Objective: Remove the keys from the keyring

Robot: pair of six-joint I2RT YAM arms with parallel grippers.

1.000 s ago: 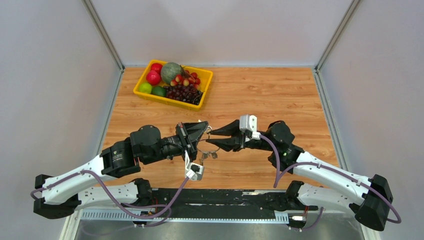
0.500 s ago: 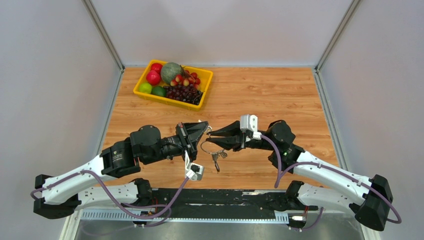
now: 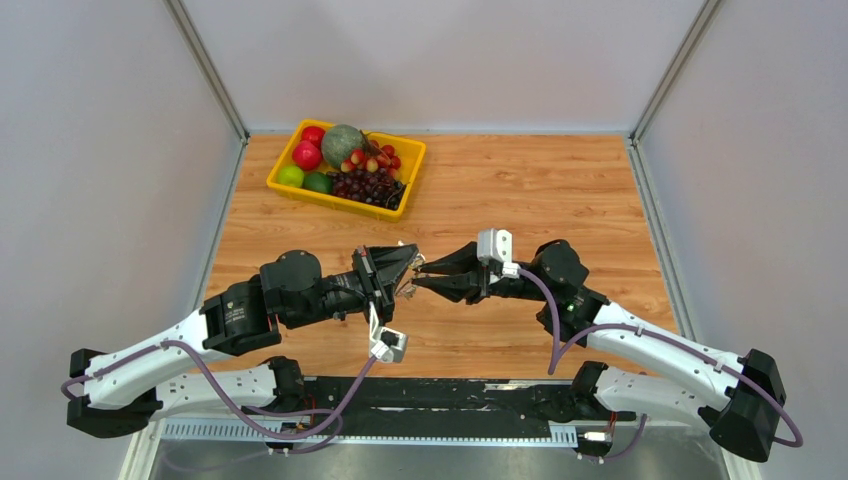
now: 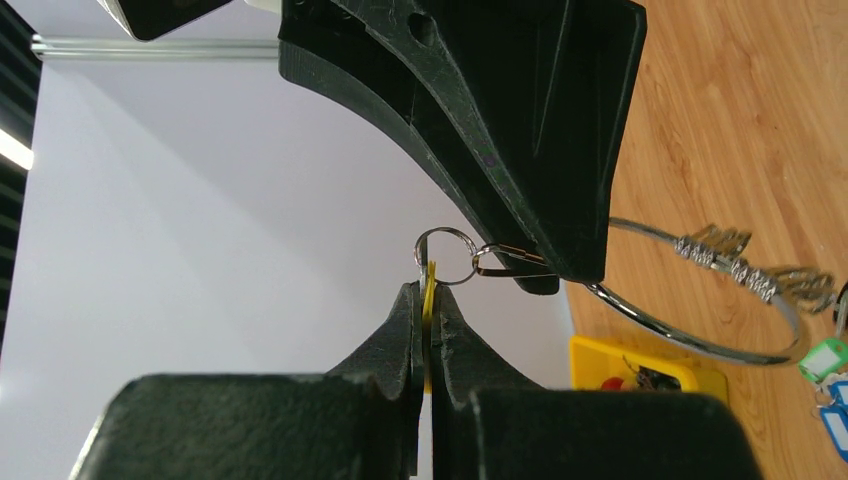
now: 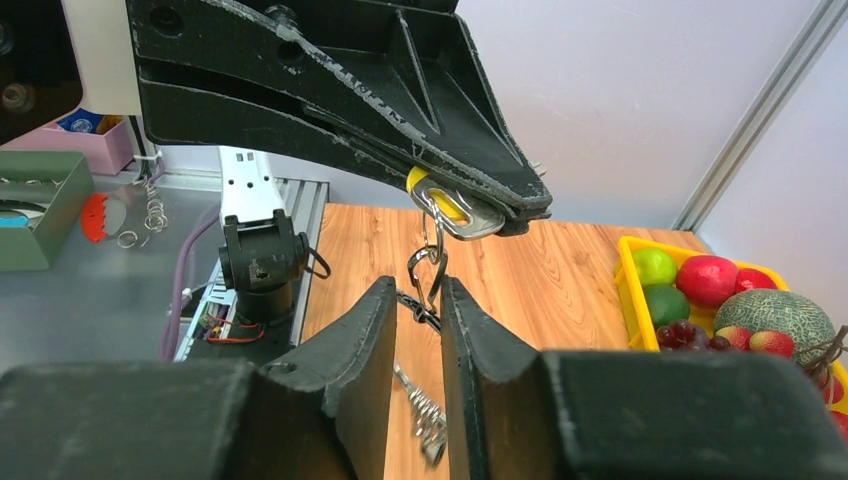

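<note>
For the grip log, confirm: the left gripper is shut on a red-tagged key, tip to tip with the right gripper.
Not red: the left wrist view shows the left gripper shut on a yellow-tagged key. It is tip to tip with the right gripper.

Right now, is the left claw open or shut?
Shut: the left gripper pinches a yellow-tagged key, with no gap showing around it.
</note>
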